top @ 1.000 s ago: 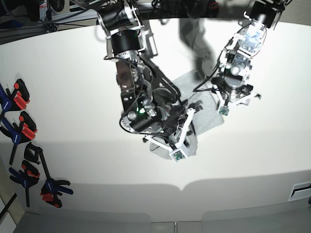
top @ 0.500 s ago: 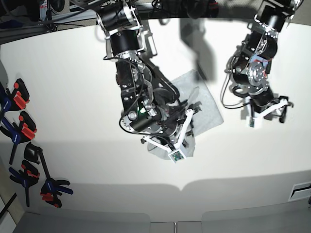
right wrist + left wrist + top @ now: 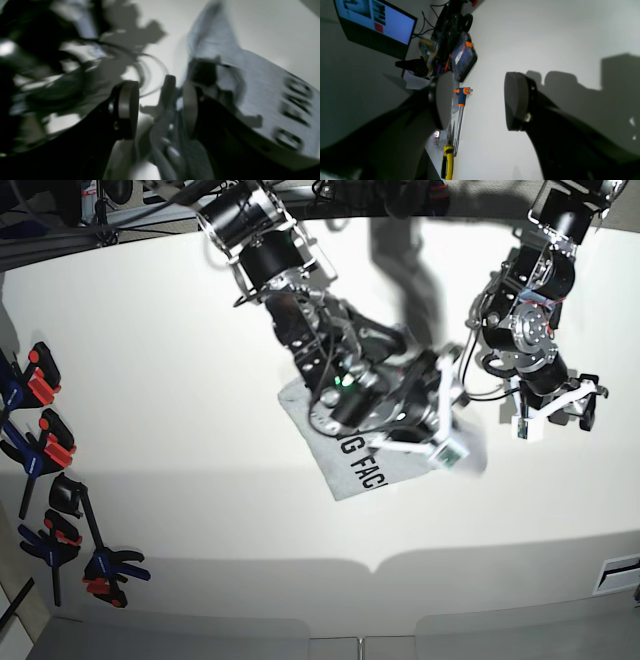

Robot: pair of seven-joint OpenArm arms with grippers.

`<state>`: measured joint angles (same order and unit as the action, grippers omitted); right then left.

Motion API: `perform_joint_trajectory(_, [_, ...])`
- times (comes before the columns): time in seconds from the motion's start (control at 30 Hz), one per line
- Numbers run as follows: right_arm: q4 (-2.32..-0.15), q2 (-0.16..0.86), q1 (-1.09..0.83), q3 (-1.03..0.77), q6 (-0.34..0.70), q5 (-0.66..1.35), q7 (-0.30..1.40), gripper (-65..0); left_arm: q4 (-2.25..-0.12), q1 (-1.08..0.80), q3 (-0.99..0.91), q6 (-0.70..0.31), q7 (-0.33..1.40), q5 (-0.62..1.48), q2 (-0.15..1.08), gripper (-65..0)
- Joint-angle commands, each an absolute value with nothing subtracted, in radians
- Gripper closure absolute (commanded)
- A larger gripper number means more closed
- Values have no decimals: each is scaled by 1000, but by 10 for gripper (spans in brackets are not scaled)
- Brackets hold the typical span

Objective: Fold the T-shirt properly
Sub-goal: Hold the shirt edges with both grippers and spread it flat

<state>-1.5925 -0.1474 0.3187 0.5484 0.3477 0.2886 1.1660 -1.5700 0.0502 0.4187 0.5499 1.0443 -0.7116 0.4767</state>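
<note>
Clamps: a row of black, red and blue clamps (image 3: 45,480) lies along the table's (image 3: 150,380) left edge, well apart from the cloth.
T-shirt: the T-shirt (image 3: 345,465) lies mid-table under the right arm, black lettering up on its near part; half a second ago it was a smaller folded patch with plain grey on top.
Right gripper: the right gripper (image 3: 160,105) stands part open, one pad (image 3: 127,110) bare over the table, a bunched grey fold between the pads; whether it is pinched, I cannot tell through the blur. In the base view it has swung right across the shirt.
Left gripper: the left gripper (image 3: 477,100) gapes wide with nothing between its pads, off the shirt's right side over bare table.
Clutter: beyond the table edge sit a lit screen (image 3: 375,22), an orange-handled tool (image 3: 461,100) and yellow-handled pliers (image 3: 447,160).
Containers: a blue storage case with orange latches.
</note>
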Motion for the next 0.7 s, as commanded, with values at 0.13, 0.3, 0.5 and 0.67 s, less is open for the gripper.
perform_joint_trajectory(0.13, [-1610,-157,348,541,358,232,1121,-267,-1586,69,412,580,1032,-740,485,-305])
perform_joint_trajectory(0.3, [-1610,-157,348,463,358,64,1121,-267,-1586,70,412,580,1032,-740,485,-305])
perform_joint_trajectory(0.5, [-1610,-157,352,242,359,45,961,-267,-1671,59,414,580,1115,-742,479,-305])
perform_joint_trajectory(0.67, [-1572,-102,394,176,362,63,937,-267,-1914,15,414,572,1131,-671,426,-305])
